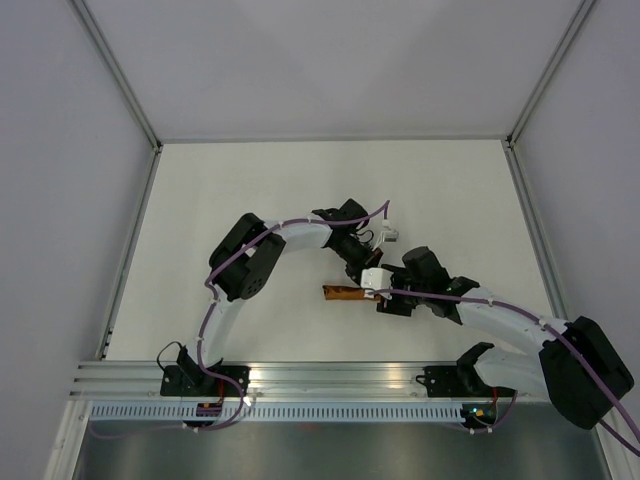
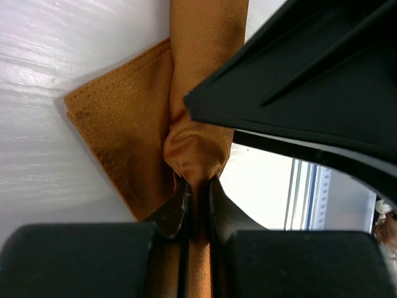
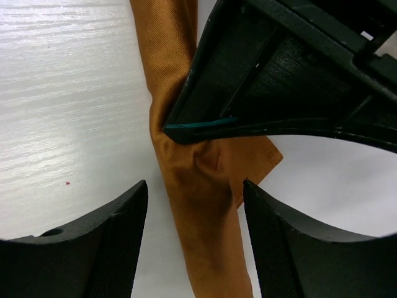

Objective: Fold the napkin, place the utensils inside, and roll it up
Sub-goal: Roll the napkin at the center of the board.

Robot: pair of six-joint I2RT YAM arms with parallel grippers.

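**Roll nearly finished, left claw pinching the cloth**

The napkin (image 2: 124, 136) lies on the surface (image 3: 62, 93) as a narrow roll, with one loose corner flap spread out beside it. The left claw (image 2: 198, 186) is closed tight on a bunched fold of the roll. The right claw (image 3: 195, 205) stands wide apart with a finger on either side of the roll, gripping nothing. No utensils show, and I cannot tell whether they are wrapped inside. This looks like the last stage of rolling. The next move calls for winding in the flap without loosening the roll. The two claws crowd each other over the cloth.
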